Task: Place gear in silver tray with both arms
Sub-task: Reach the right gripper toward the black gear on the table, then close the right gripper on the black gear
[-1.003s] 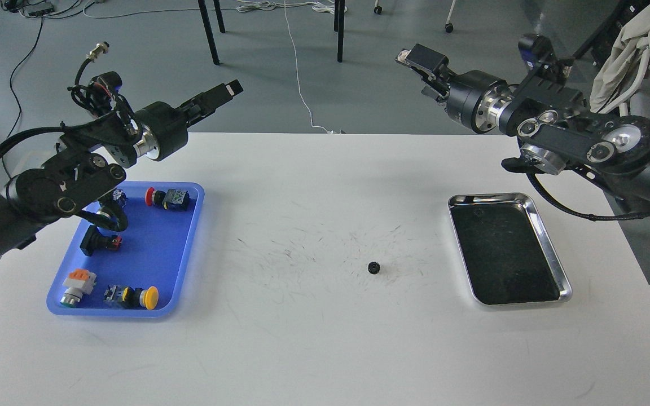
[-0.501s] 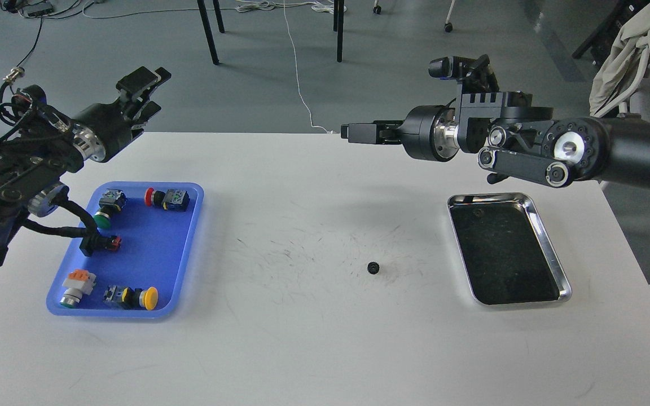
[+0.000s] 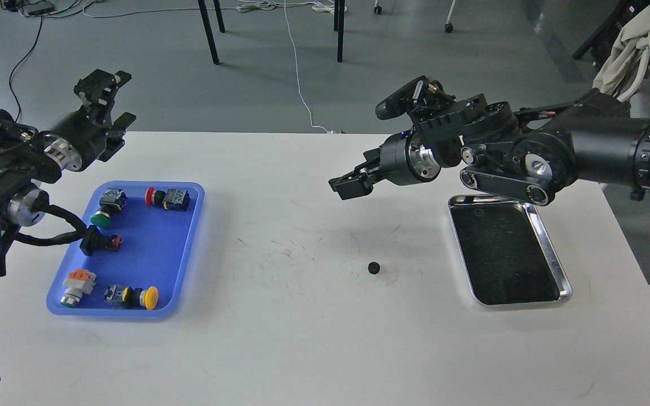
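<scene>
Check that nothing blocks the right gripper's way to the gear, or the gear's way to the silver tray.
Nothing visible does. Bare table lies between the right gripper and the gear, and between the gear and the silver tray.

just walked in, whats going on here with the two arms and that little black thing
Nothing is held yet. The small black gear lies on the white table, left of the empty silver tray. The right gripper hangs above and behind the gear, jaws apart. The left gripper is off by the blue tray of push buttons.
</scene>
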